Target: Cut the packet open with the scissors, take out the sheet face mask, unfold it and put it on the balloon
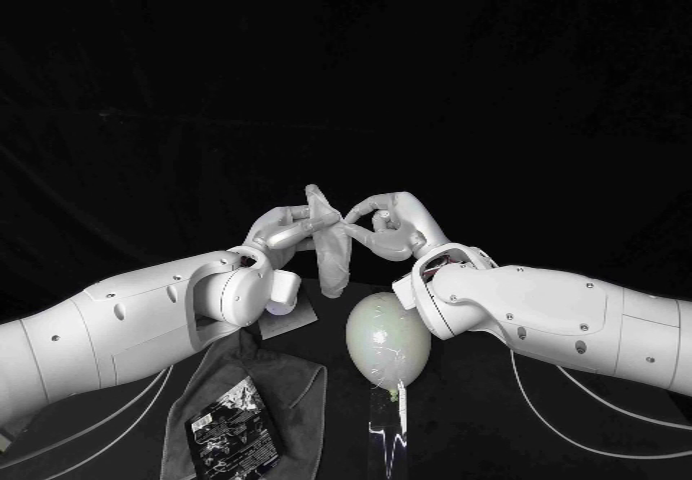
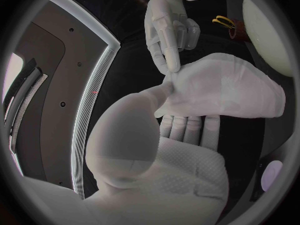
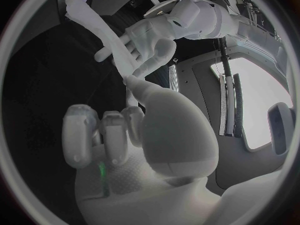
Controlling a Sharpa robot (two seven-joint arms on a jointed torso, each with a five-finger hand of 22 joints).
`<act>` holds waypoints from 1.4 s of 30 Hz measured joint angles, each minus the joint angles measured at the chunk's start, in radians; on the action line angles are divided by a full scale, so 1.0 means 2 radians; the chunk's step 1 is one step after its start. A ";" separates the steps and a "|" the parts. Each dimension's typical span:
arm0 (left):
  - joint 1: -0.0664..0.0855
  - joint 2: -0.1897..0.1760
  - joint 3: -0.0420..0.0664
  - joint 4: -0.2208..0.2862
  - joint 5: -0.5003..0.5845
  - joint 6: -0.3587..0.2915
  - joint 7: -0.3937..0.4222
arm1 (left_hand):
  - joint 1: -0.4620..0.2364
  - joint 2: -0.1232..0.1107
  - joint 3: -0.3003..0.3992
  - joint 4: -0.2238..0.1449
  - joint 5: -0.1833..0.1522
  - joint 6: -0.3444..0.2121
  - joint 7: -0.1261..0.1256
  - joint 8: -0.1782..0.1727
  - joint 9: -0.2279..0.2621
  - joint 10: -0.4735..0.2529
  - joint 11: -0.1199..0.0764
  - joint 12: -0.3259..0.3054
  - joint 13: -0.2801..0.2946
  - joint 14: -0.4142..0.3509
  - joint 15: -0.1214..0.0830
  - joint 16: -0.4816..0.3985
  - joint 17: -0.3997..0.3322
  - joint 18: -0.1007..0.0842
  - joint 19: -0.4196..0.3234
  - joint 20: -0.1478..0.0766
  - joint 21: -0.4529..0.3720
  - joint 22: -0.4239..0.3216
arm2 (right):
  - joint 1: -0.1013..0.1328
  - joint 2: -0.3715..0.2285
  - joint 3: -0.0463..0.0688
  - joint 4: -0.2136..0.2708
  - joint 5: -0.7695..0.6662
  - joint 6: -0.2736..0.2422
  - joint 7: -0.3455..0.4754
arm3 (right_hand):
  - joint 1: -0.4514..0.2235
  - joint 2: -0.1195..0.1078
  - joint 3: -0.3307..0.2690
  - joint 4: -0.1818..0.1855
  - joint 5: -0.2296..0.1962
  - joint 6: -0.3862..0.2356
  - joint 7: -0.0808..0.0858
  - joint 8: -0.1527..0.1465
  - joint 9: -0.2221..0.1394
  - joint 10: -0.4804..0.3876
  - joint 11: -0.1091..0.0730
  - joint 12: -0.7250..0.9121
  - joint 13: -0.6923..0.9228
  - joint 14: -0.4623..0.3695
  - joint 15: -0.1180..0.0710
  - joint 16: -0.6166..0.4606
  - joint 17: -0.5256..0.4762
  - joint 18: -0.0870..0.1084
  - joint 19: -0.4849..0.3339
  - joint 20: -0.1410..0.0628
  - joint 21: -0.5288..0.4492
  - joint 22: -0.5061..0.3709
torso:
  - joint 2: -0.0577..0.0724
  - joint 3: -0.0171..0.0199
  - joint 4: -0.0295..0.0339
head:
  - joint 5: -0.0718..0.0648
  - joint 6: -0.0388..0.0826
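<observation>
The white sheet face mask [image 1: 332, 250] hangs folded in the air between my two hands, above the table. My left hand [image 1: 284, 233] holds its left side, and my right hand [image 1: 391, 225] pinches its top edge from the right. In the left wrist view the mask [image 2: 222, 90] lies across my left hand's fingers [image 2: 187, 127], and a right-hand fingertip [image 2: 170, 60] touches its edge. In the right wrist view the mask [image 3: 94, 22] runs as a pale strip up to the left hand [image 3: 150, 37]. The pale balloon [image 1: 387, 342] lies below the hands. The dark packet [image 1: 231, 420] lies on a grey cloth [image 1: 296, 380].
A yellow-handled tool, probably the scissors [image 2: 223, 21], lies on the black table beside the balloon [image 2: 270, 30]. A small pale lavender piece [image 1: 289, 316] sits under my left wrist. White cables [image 1: 577, 400] trail across the table near both arms.
</observation>
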 measured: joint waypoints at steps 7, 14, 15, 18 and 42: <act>0.000 0.000 0.000 0.002 0.002 -0.002 -0.001 | 0.000 0.000 -0.006 0.000 0.000 -0.008 0.004 -0.008 0.004 -0.004 0.003 -0.011 -0.012 0.011 -0.004 0.013 0.001 0.000 0.022 -0.017 0.032 0.019 | 0.000 0.000 0.000 0.002 -0.012 -0.004 -0.003 | 0.000 0.000 0.002 -0.002 0.000 -0.001 0.000 0.003 0.002 0.000 0.000 0.000 0.000 0.000 0.000 0.002 0.000 0.000 -0.001 0.000 0.000 0.000 | 0.000 0.0000 0.0001 | 0.000 0.001; 0.000 0.000 0.000 0.003 0.007 -0.002 -0.005 | -0.005 0.002 -0.014 0.009 0.000 -0.023 0.012 -0.025 -0.009 -0.014 0.008 -0.030 -0.030 0.045 -0.009 0.029 0.002 0.000 0.037 -0.032 0.060 0.035 | 0.000 -0.001 0.000 0.002 -0.022 -0.009 -0.006 | -0.002 -0.002 0.005 -0.002 0.000 -0.002 0.000 0.003 0.002 0.000 0.000 0.000 0.000 0.000 0.000 0.002 0.000 0.000 -0.001 0.000 0.000 0.000 | 0.000 0.0000 0.0001 | 0.001 0.002; 0.000 0.000 0.000 0.003 0.007 -0.002 -0.006 | -0.007 0.000 -0.015 0.011 0.000 -0.027 0.013 -0.028 -0.010 -0.015 0.010 -0.033 -0.032 0.047 -0.009 0.031 0.002 0.000 0.038 -0.033 0.062 0.037 | 0.000 -0.001 0.000 0.002 -0.023 -0.010 -0.007 | -0.002 -0.002 0.005 -0.003 0.000 -0.002 0.000 0.003 0.002 0.000 0.000 0.000 0.000 0.000 0.000 0.002 0.000 0.000 -0.001 0.000 0.000 0.000 | 0.000 0.0000 0.0001 | 0.001 0.002; 0.000 0.000 0.000 0.003 0.009 -0.002 -0.009 | -0.014 -0.003 -0.016 0.018 0.000 -0.030 0.015 -0.034 -0.013 -0.017 0.012 -0.037 -0.037 0.048 -0.008 0.031 0.002 0.000 0.038 -0.033 0.064 0.038 | 0.000 -0.001 0.000 0.002 -0.026 -0.012 -0.009 | -0.002 -0.002 0.005 -0.003 0.000 -0.002 0.000 0.004 0.002 0.000 0.000 0.000 0.000 0.000 0.000 0.002 0.000 0.000 -0.001 -0.001 0.000 0.000 | 0.000 0.0000 0.0001 | 0.001 0.002; 0.000 0.004 -0.001 0.000 0.026 0.006 -0.038 | -0.017 -0.028 -0.005 0.065 0.000 -0.011 0.017 -0.042 -0.021 0.053 0.007 -0.100 -0.098 0.085 -0.010 -0.041 -0.035 -0.001 0.036 -0.031 0.052 0.028 | 0.000 0.006 0.004 -0.028 -0.034 -0.025 -0.036 | -0.006 0.000 0.013 -0.005 -0.002 -0.005 0.000 0.009 0.004 -0.001 0.000 0.000 0.000 0.000 0.000 0.002 0.000 0.000 0.000 -0.003 0.002 0.000 | 0.000 -0.0001 0.0000 | -0.002 -0.002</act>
